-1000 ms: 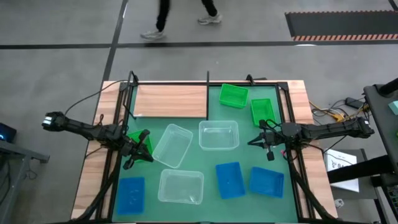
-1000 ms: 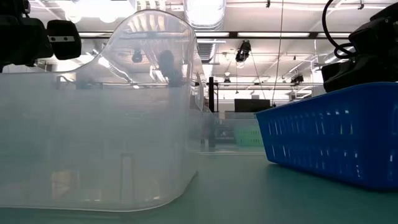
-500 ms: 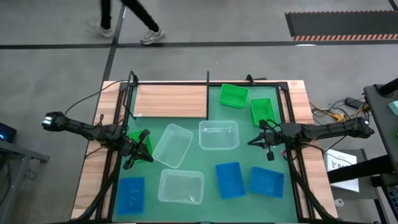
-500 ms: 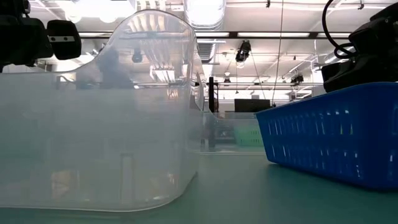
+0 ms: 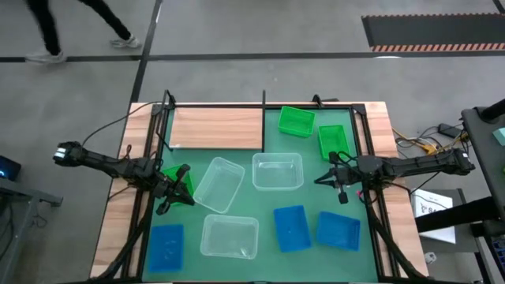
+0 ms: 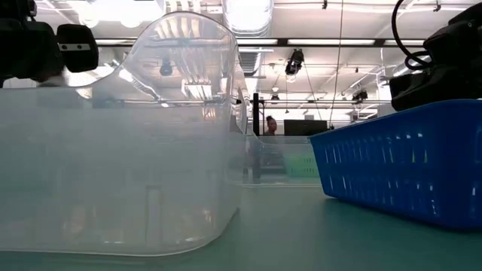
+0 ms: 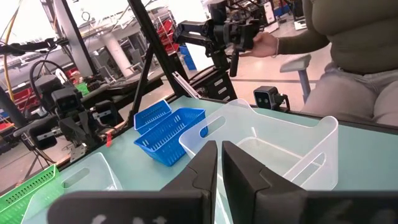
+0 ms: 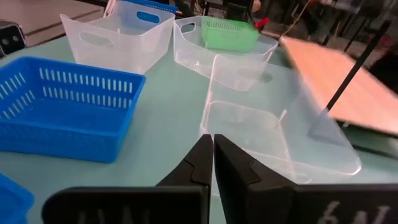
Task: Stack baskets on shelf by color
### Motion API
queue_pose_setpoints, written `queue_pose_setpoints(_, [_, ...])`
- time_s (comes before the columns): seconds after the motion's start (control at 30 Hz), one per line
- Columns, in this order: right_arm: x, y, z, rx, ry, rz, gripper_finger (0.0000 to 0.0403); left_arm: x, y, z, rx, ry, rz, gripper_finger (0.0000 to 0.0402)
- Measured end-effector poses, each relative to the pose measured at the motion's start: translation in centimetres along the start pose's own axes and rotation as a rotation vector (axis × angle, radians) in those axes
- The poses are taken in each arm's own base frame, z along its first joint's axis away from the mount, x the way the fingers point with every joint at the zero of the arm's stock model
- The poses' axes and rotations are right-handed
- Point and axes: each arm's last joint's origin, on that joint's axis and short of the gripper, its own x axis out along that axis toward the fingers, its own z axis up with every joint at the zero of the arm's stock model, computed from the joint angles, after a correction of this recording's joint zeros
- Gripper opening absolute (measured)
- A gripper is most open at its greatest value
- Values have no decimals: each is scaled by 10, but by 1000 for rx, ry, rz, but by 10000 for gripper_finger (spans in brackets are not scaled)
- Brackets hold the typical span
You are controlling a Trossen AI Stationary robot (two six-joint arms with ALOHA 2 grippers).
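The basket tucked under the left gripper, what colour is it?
Green basket, seen best in the high view, partly hidden by the left gripper.

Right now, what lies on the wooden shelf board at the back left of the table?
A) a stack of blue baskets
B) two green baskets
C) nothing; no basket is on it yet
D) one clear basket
C: in the high view the wooden shelf board shows bare wood, and every basket, like the nearest green basket, sits on the green mat beside or below it.

Green mat (image 5: 260,201); light-wood shelf (image 5: 217,128), black uprights. Three clear baskets (image 5: 277,171), three blue slotted baskets (image 5: 291,228), bright green baskets (image 5: 296,121) far right, one near left. Dark arms.
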Motion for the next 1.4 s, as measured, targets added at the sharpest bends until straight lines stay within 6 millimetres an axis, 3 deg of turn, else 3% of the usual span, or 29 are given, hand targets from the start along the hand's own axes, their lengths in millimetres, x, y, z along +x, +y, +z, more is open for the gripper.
queue_pose_setpoints(0.17, [0, -1, 5, -91, -48, -17, 9, 0, 0, 0, 0, 0, 0, 8])
queue_pose_setpoints(0.33, [0, -3, 8, -54, -70, -66, 9, 0, 0, 0, 0, 0, 0, 8])
queue_pose_setpoints(0.53, [-3, -7, 23, -120, -231, -116, 9, 0, 2, 3, 11, -26, 36, 8])
queue_pose_setpoints(0.7, [-10, -10, 40, 127, -432, -114, 9, -2, 9, 21, 75, -207, 88, 8])
queue_pose_setpoints(0.83, [-12, -11, 43, 296, -474, -79, 9, -5, 12, 32, 116, -317, 136, 8])
queue_pose_setpoints(0.93, [-12, -11, 42, 216, -464, -98, 9, -7, 14, 37, 127, -370, 157, 8])
queue_pose_setpoints(1.07, [-12, -11, 43, 105, -458, -123, 9, -8, 15, 41, -8, -411, 139, 8])
queue_pose_setpoints(1.4, [-12, -11, 43, 103, -466, -125, 9, -12, 17, 49, 0, -498, 163, 8])
